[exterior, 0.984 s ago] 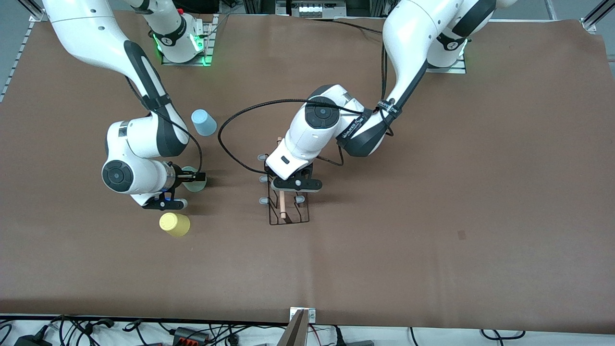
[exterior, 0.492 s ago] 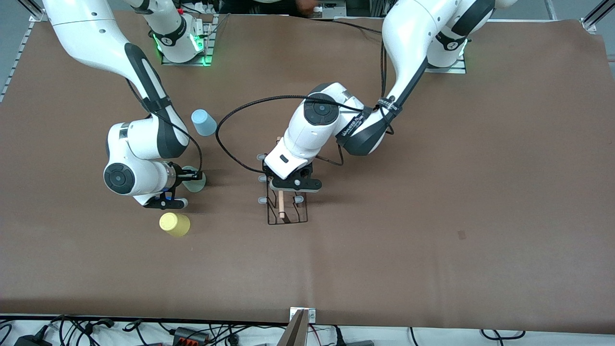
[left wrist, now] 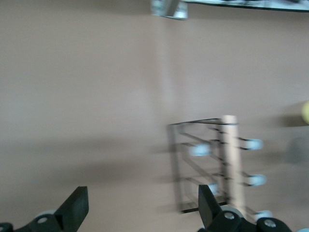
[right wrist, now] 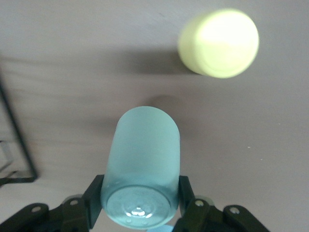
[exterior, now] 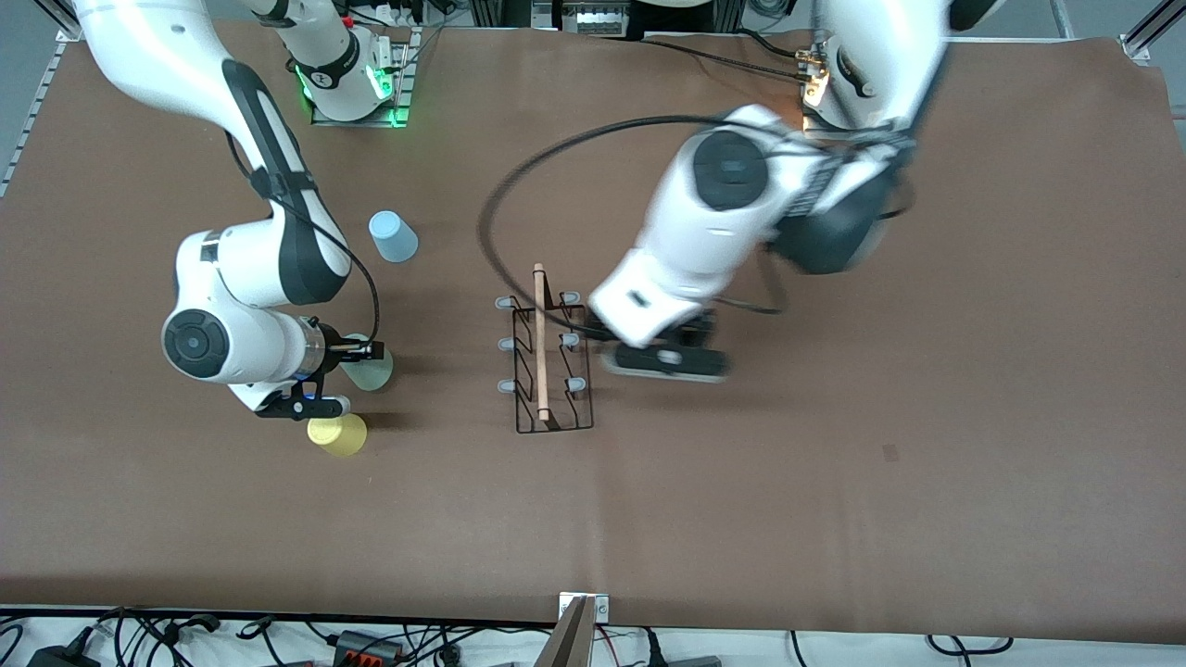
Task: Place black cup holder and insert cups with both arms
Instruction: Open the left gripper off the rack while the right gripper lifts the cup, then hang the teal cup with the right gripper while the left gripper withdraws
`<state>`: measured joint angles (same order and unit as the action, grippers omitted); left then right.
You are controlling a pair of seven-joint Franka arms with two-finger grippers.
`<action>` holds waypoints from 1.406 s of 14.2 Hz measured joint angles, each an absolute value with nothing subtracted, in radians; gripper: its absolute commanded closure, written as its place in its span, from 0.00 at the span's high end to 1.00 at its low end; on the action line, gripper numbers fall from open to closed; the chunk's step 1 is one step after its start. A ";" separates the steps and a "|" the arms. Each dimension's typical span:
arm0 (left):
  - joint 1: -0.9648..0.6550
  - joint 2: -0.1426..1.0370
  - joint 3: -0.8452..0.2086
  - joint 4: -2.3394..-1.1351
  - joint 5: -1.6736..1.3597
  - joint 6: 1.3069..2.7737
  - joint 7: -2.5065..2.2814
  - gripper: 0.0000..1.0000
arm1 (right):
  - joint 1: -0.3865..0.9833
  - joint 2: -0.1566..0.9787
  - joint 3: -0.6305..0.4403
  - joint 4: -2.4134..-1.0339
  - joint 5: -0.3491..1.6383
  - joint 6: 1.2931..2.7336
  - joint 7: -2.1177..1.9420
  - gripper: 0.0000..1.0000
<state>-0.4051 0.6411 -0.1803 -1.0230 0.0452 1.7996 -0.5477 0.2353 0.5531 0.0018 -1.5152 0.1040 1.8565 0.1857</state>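
The black cup holder (exterior: 547, 371) stands on the table's middle, its wooden rod handle (exterior: 539, 338) free; it also shows in the left wrist view (left wrist: 212, 164). My left gripper (exterior: 662, 357) is open and empty, beside the holder toward the left arm's end; in the left wrist view its open jaws (left wrist: 142, 212) frame bare table. My right gripper (exterior: 357, 357) is shut on the pale green cup (exterior: 373, 369), seen close in the right wrist view (right wrist: 142, 164). The yellow cup (exterior: 338, 434) lies nearer the front camera than the green cup, also in the right wrist view (right wrist: 219, 42). The light blue cup (exterior: 393, 236) stands farther off.
The brown table cover (exterior: 880, 389) stretches wide toward the left arm's end. A black cable (exterior: 519, 185) loops above the table from the left arm, over the holder's farther end. Cables lie along the front edge (exterior: 371, 639).
My left gripper has let go of the holder's handle, opened, and swung away toward the left arm's end. My right gripper has shifted slightly with the green cup.
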 measured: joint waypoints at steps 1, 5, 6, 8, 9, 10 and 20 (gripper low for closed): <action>-0.366 0.618 -0.177 -1.027 0.072 1.750 -0.522 1.00 | 0.266 0.551 0.003 -1.473 0.105 1.825 0.225 0.26; -0.234 0.543 -0.167 -1.060 0.171 1.615 -0.472 1.00 | 0.395 0.536 0.007 -1.374 0.130 1.705 0.361 0.26; -0.195 0.529 -0.167 -1.068 0.172 1.588 -0.446 1.00 | 0.415 0.528 0.007 -1.367 0.159 1.690 0.384 0.26; -0.120 0.503 -0.167 -1.076 0.172 1.534 -0.406 1.00 | 0.435 0.517 0.008 -1.363 0.206 1.680 0.416 0.26; -0.089 0.489 -0.167 -1.077 0.172 1.508 -0.389 1.00 | 0.440 0.515 0.008 -1.363 0.216 1.677 0.423 0.26; -0.063 0.475 -0.167 -1.081 0.172 1.489 -0.365 1.00 | 0.447 0.516 0.008 -1.363 0.221 1.675 0.429 0.26; 0.030 0.457 -0.168 -1.244 0.114 1.606 -0.345 1.00 | 0.524 0.551 0.009 -1.373 0.224 1.663 0.464 0.26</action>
